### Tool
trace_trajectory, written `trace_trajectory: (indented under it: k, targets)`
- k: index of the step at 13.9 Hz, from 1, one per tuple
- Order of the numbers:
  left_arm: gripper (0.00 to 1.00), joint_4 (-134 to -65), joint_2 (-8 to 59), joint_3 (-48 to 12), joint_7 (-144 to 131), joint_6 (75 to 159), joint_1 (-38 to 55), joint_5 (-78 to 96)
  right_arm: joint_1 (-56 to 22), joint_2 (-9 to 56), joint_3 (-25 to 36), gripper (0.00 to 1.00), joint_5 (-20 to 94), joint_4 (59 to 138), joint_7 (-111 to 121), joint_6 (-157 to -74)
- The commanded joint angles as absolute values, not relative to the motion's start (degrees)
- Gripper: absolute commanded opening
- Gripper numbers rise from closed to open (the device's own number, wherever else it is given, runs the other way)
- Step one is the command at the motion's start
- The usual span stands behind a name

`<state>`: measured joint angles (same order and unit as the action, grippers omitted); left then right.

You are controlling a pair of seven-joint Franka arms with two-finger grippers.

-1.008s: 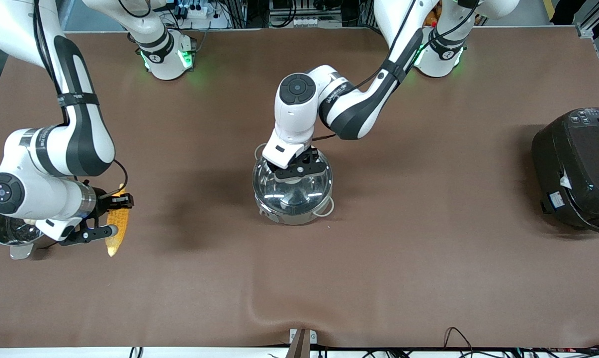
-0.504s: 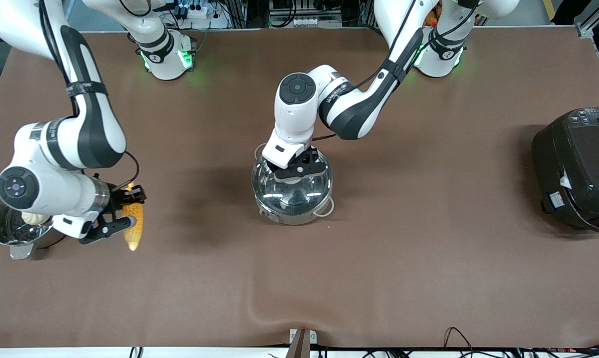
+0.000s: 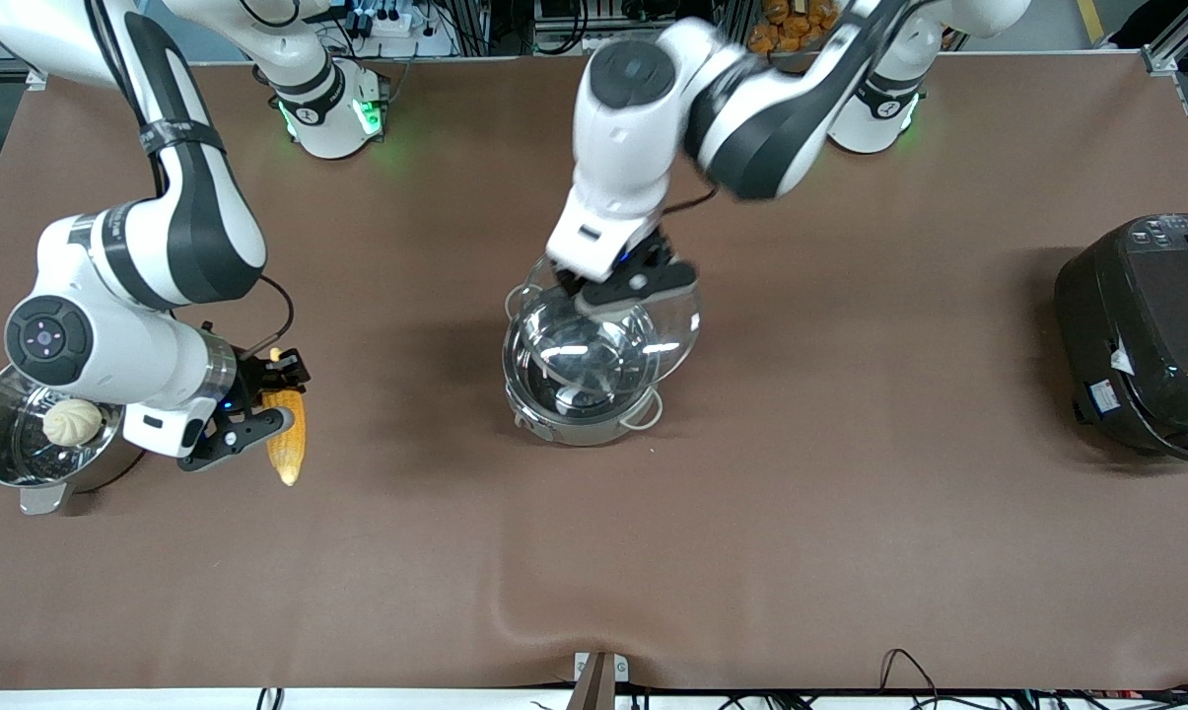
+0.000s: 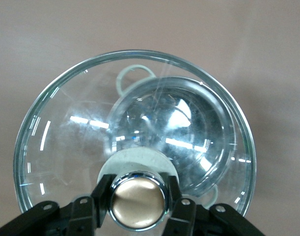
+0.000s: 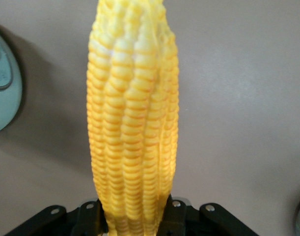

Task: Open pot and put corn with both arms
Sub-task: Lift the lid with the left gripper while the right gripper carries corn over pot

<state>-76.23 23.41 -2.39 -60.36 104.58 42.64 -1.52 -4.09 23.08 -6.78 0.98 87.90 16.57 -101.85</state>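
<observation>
Two grips showed from the front: the left gripper [image 3: 625, 288] held the glass lid [image 3: 643, 320] tilted over the pot [image 3: 579, 394] at mid-desk, while the right gripper [image 3: 258, 399] held the corn [image 3: 286, 444] above the desk beside the steamer pot [image 3: 22, 454]. In the left wrist view, fingers [image 4: 100, 199] clamped the lid's knob [image 4: 137, 200] — in the right wrist view, fingers [image 5: 91, 216] pinched the cob's base.

The light is bright and even, coming from above. Soft shadows lie on the brown table [image 3: 850, 552] beside the pot [image 3: 582, 394]. White glare streaks sit on the glass lid [image 4: 135, 132]. The left arm [image 3: 653, 108] looks blurred in the front view.
</observation>
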Motion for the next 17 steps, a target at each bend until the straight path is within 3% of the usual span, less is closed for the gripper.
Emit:
trace_trajectory:
  k: [1, 7, 13, 17]
  targets:
    - [0.00, -78.0, 17.3, -2.3, -54.7, 98.2, 38.8, -0.4, -3.9, 21.9, -9.2, 0.00, 1.2, 88.4, 17.4, -101.0]
    - [0.00, -79.8, 13.7, -2.3, -45.5, 87.2, 29.4, -1.1, -5.8, 22.1, -19.5, 0.00, 0.2, 87.0, 17.0, -102.7]
    - [0.00, -82.1, 7.2, -2.6, -38.0, 84.5, 21.7, -1.1, -17.7, 27.0, -19.4, 0.00, -9.8, 84.5, 16.3, -105.6]
    - [0.00, -82.9, 4.8, -2.7, -27.0, 80.9, 11.7, -0.4, -22.2, 31.9, -19.3, 0.00, -11.3, 82.4, 10.1, -112.7]
